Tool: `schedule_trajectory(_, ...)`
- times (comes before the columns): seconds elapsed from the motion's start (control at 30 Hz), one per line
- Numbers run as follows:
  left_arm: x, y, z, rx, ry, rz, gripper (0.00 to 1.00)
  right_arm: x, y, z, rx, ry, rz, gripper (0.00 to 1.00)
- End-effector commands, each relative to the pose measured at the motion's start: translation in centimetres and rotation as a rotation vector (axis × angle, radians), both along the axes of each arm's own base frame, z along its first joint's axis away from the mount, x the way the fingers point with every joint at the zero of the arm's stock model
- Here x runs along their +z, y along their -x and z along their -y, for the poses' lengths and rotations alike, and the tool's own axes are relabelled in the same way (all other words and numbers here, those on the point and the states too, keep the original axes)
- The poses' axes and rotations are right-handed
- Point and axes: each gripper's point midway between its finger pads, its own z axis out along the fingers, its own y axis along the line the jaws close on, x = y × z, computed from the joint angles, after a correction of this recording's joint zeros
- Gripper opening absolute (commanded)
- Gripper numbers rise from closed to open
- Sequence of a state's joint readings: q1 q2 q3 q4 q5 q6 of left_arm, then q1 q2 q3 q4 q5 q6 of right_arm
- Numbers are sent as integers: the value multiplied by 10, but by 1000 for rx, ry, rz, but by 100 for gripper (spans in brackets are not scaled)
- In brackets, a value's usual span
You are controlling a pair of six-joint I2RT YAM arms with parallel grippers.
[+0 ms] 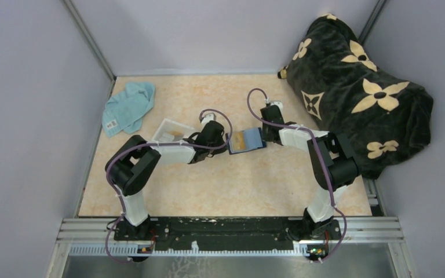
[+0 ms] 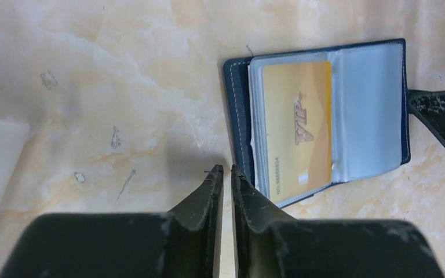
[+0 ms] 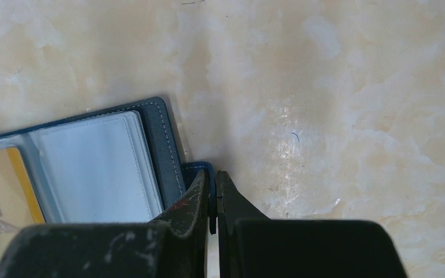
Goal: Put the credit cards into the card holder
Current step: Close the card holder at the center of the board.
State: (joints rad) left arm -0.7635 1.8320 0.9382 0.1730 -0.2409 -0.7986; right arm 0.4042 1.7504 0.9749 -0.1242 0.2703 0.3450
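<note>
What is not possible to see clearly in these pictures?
- Top view: what lies in the clear tray; too small, and the left arm covers part.
- Top view: the right claw fingertips; its own wrist hides them.
- Right wrist view: most of the yellow card; cut off by the left edge.

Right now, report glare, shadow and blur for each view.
Top external: soft even light, faint shadows, the dark blanket loses detail. Left wrist: left tool dark and soft up close, card holder sharp, its yellow card legible. Right wrist: glare patch on the table, right tool blurred at the bottom edge.
</note>
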Motion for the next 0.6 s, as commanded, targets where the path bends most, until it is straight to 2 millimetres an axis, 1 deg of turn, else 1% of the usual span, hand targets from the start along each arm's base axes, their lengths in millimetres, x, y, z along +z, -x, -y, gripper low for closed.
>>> schedule_trajectory(0.0,-20,2,-12,4,-129,-51,14,18,0,-6,5,-29,45,0)
schedule_trajectory(0.23,-41,-1,-7,-31,-212,-124,1,20,2,-5,6,-27,51,0)
schedule_trajectory(0.33,-53,0,-12,-29,-268,-160,0,20,2,-5,9,-25,49,0)
schedule_trajectory(0.47,-64,4,-18,-28,-306,-188,0,19,3,-5,12,-24,45,0)
schedule_trajectory(0.57,-69,6,-19,-39,-311,-196,0,24,2,-8,23,-38,60,0)
